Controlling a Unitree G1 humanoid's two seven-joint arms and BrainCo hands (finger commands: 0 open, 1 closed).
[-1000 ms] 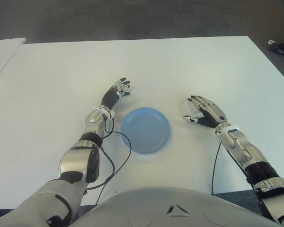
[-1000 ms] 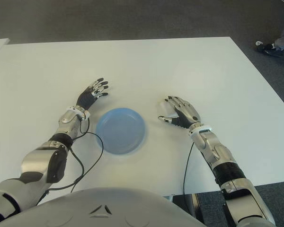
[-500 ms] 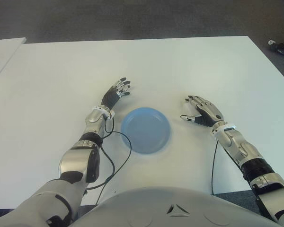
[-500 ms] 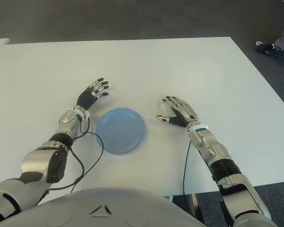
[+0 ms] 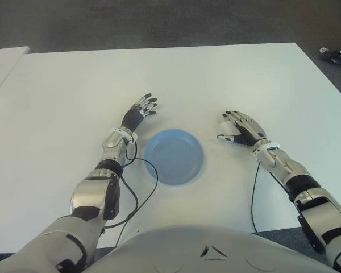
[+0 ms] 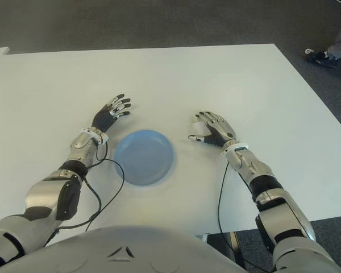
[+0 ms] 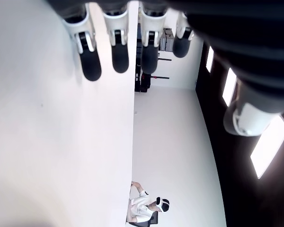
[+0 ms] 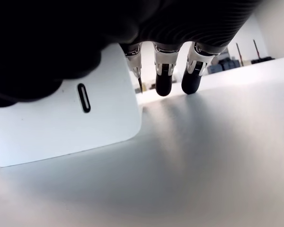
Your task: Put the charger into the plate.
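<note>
The left hand lay open on the white bench, just left of the blue plate — empty. Right of it, the right hand covered the charger, fingers uncurled — not gripping.

Left hand stretched forward, palm turned sideways, fingers spread, holding nothing. Right hand palm down, fingers extended and slightly curved, thumb turned inward. Both forearms angle in from the body; right elbow bent outward.

White charger under robot hand
</note>
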